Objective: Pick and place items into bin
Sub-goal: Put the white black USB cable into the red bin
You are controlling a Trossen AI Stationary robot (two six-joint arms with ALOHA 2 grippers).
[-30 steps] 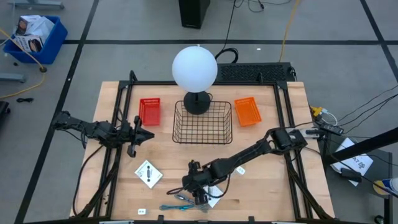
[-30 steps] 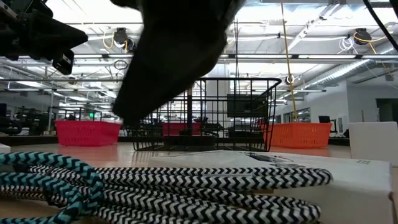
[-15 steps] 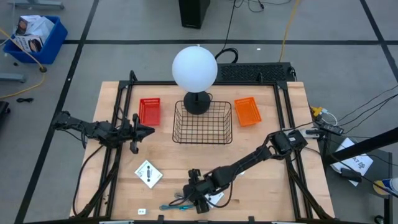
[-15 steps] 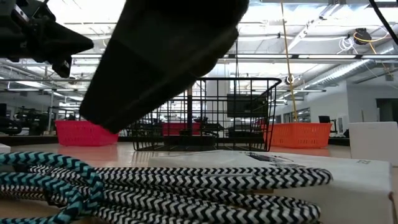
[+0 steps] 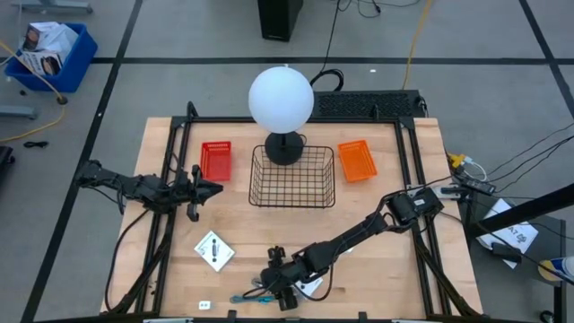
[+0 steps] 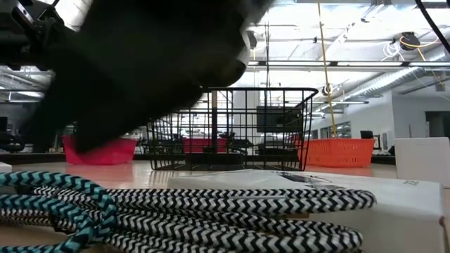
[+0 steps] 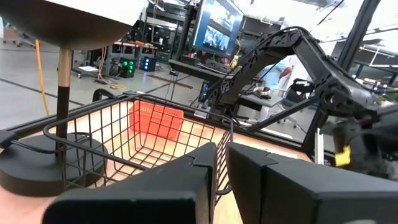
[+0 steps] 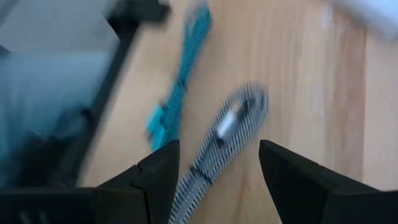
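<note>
I have the right pincer [image 5: 280, 290] low over the front edge of the bench [image 5: 395, 269], fingers about half open, with two braided cables [image 8: 221, 140] lying loose on the wood directly between them in the right wrist view; one is teal and the other black-and-white, bundled separately side by side; nothing is gripped yet.

One bundle can, I think, be picked up without the other, but a trailing loop could snag the white card [image 5: 309, 285] that lies just beside the pincer or catch on the rim of the wire basket [image 5: 292, 176] on the way over; the cables also sit close to the bench's front edge, so a nudge might push them off.

The left pincer [image 5: 212, 187] waits near the red bin [image 5: 215, 160], fingers nearly pressed together (a thin gap shows in its wrist view); the second white card [image 5: 214, 250] and a tiny white cube [image 5: 204, 305] lie apart on the left front; the globe lamp [image 5: 281, 99] overhangs the basket's far side, with an orange bin [image 5: 357, 161] beyond.
</note>
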